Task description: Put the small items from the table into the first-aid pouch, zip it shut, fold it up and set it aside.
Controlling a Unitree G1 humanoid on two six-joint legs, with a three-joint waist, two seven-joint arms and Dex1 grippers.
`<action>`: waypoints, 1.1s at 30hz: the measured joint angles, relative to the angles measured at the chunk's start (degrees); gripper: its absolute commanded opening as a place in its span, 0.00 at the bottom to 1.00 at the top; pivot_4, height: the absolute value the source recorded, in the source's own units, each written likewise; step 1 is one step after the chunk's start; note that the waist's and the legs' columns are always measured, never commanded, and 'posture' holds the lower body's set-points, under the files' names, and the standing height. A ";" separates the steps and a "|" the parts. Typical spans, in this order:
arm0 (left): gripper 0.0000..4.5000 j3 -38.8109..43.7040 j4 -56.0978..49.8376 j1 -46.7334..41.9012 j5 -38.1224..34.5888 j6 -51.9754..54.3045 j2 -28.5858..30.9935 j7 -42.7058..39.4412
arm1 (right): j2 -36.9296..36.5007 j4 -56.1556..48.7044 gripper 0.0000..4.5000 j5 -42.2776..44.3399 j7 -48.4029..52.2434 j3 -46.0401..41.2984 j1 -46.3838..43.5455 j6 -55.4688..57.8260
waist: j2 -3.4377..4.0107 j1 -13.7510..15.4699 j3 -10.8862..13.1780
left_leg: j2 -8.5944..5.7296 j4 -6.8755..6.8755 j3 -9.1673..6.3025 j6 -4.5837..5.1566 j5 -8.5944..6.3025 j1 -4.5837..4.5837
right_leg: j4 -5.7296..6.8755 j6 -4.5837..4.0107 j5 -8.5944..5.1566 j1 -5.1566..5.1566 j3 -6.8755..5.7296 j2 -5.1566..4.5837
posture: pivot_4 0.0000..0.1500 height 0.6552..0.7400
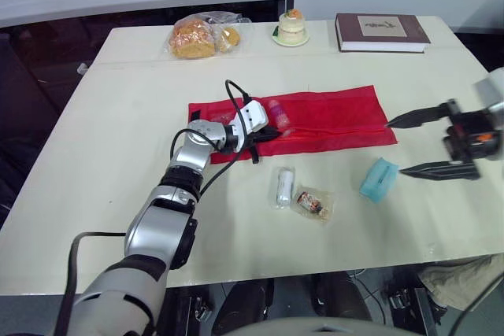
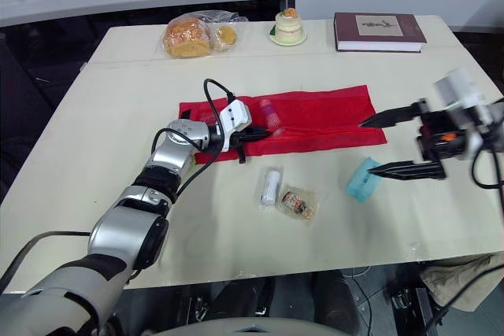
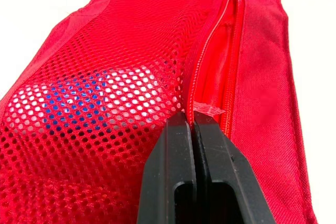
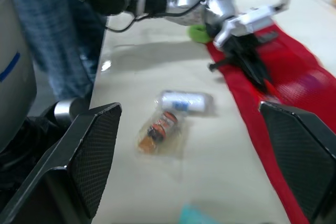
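The red first-aid pouch (image 1: pixel 331 116) lies flat on the table (image 1: pixel 110 163) with its long axis running from one arm to the other, and each gripper sits at one end of it. The left gripper (image 3: pixel 192 124) has its jaws pressed together, pinching the pouch at its zipper line (image 3: pixel 231 51). A small clear tab pokes out just past the tips, though whether that is the zipper pull cannot be told. Straight ahead of these jaws the zipper runs away along the pouch's length. Beside the tips, under the mesh, lies a blue-and-white packet (image 3: pixel 89 98) already inside. The right gripper (image 1: pixel 394 147) holds nothing and its jaws stand wide apart. Its upper fingertip hovers near the pouch's far corner and its lower fingertip is just beside a teal packet (image 1: pixel 379 179). That packet lies on the bare table, a little below and between the open jaws. Further along the line the jaws point in, towards the left arm, are a white wrapped roll (image 1: pixel 283 186) and a small clear packet of brownish contents (image 1: pixel 313 202), touching or nearly touching one another. The right arm is plainly nearer the teal packet, so it is the likely next pick. The left arm, by this judgement, is pinning the pouch so the opening stays put.
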 measured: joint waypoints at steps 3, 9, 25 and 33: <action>0.00 -0.06 -0.50 0.30 0.03 0.01 -0.18 -0.16 | 4.35 2.32 0.99 -7.56 -1.38 6.34 -2.03 -6.71 | 0.00 0.16 0.00 | -0.03 0.05 -0.04 0.00 0.00 -0.03 | 0.00 0.00 0.00 0.00 -0.05 0.05 | 1.00 0.87; 0.00 -0.60 -2.04 1.05 0.13 0.02 -0.65 0.12 | 14.94 7.52 0.99 -23.52 -8.85 18.66 -6.59 -17.70 | 0.01 -0.06 0.00 | -0.04 0.05 -0.06 -0.02 0.01 -0.03 | 0.05 0.00 0.00 -0.05 -0.06 0.13 | 1.00 0.87; 0.00 -1.03 -4.21 2.23 0.98 0.60 -1.25 1.07 | 28.17 32.49 0.99 -40.26 -11.26 31.95 -21.08 -43.98 | 0.02 -0.37 -0.01 | -0.07 0.07 -0.14 -0.03 0.02 -0.03 | 0.03 0.00 0.00 -0.03 -0.11 0.20 | 1.00 0.87; 0.00 -1.02 -4.28 2.34 1.00 0.73 -1.22 1.27 | 33.21 37.49 0.85 -41.52 -9.15 34.26 -23.19 -52.01 | 0.03 -0.52 -0.02 | -0.06 0.06 -0.17 -0.04 0.03 -0.02 | 0.03 -0.01 0.00 -0.03 -0.12 0.23 | 1.00 0.87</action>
